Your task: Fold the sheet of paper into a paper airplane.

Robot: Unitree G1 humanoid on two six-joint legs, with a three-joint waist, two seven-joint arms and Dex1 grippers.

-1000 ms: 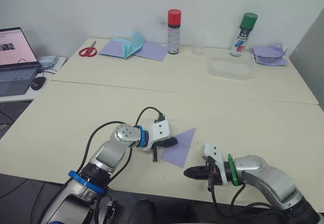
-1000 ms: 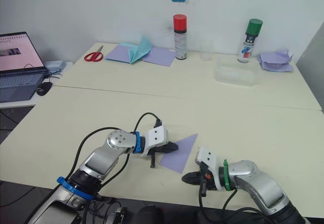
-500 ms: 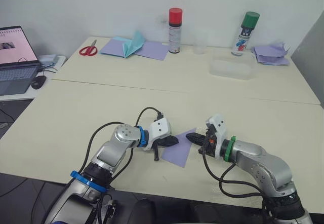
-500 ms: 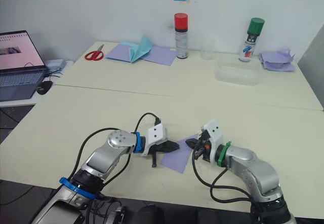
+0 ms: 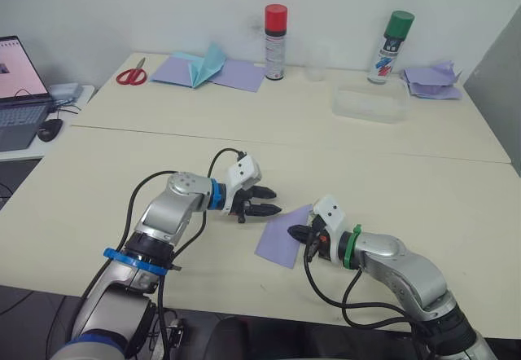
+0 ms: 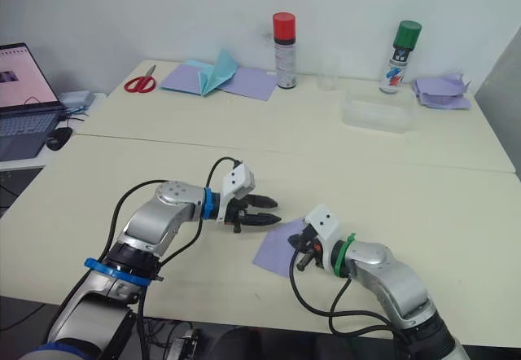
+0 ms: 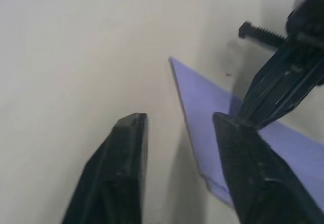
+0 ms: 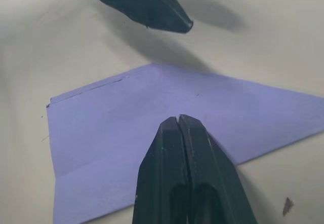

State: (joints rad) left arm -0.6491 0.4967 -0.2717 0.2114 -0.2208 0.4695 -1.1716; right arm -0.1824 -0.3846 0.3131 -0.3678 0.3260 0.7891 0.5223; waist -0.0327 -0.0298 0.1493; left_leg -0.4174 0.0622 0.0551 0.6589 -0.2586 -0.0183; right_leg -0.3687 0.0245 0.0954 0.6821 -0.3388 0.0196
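The lavender sheet of paper (image 5: 279, 239) lies flat on the table's near part, folded into a pointed wedge. My left gripper (image 5: 266, 200) hovers just beyond the wedge's left edge, open, with nothing between its fingers. In the left wrist view its fingers (image 7: 121, 158) frame the paper's edge (image 7: 202, 107). My right gripper (image 5: 295, 232) is shut, and its tip rests on the paper's right side. The right wrist view shows that shut tip (image 8: 178, 122) over the wedge (image 8: 111, 117), with a left finger (image 8: 147, 3) beyond it.
At the back stand a red-capped spray can (image 5: 275, 42), a green-capped can (image 5: 389, 46), a clear cup (image 5: 316, 63) and a clear plastic box (image 5: 370, 103). Purple sheets with a teal peaked piece (image 5: 207, 71), red scissors (image 5: 130, 75), crumpled purple papers (image 5: 431, 81) and a laptop (image 5: 12, 91) are nearby.
My left gripper has opened and drawn back off the paper's left edge. The right gripper slid from the wedge's far tip onto its right side. The camera has shifted.
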